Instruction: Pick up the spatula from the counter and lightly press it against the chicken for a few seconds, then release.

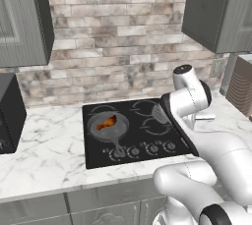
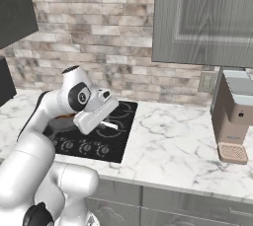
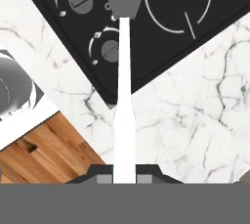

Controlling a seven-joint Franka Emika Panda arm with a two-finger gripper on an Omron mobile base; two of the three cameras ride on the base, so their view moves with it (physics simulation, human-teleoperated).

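**Spatula in hand, chicken not yet touched**

The spatula is held by its white handle. The gripper is clenched around the handle's end, a dark finger on each side. The handle runs straight out from the hand, and the grey blade sits at the far end. In the hand view, the handle crosses the front right corner of the cooktop, just beside a knob, with marble counter beneath the near part. In the left base view, the blade shows over the cooktop's right side, apparently clear of the surface.

The chicken lies in the pan on the front left burner, well apart from the blade.

By this layout, the pick-up looks complete. The remaining steps are carrying the blade left across the cooktop to the pan, lowering it gently onto the chicken, holding the light press, and letting go.
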